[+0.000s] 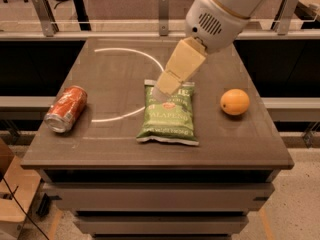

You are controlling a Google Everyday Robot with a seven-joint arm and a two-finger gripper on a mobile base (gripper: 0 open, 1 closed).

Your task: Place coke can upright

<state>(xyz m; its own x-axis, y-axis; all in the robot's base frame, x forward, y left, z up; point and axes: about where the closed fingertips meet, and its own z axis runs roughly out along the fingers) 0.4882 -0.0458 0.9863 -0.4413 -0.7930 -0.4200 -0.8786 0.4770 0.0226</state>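
The coke can (pixel 66 109), red with white lettering and a silver end, lies on its side near the left edge of the dark table (pixel 120 149). My gripper (pixel 161 93) hangs from the white arm coming in from the upper right. It is above the top of the green chip bag, well to the right of the can and apart from it. It holds nothing that I can see.
A green chip bag (pixel 168 118) lies flat in the middle of the table. A round orange fruit (pixel 234 102) sits near the right edge. A white curved line (pixel 131 54) is marked on the tabletop. A railing runs behind the table.
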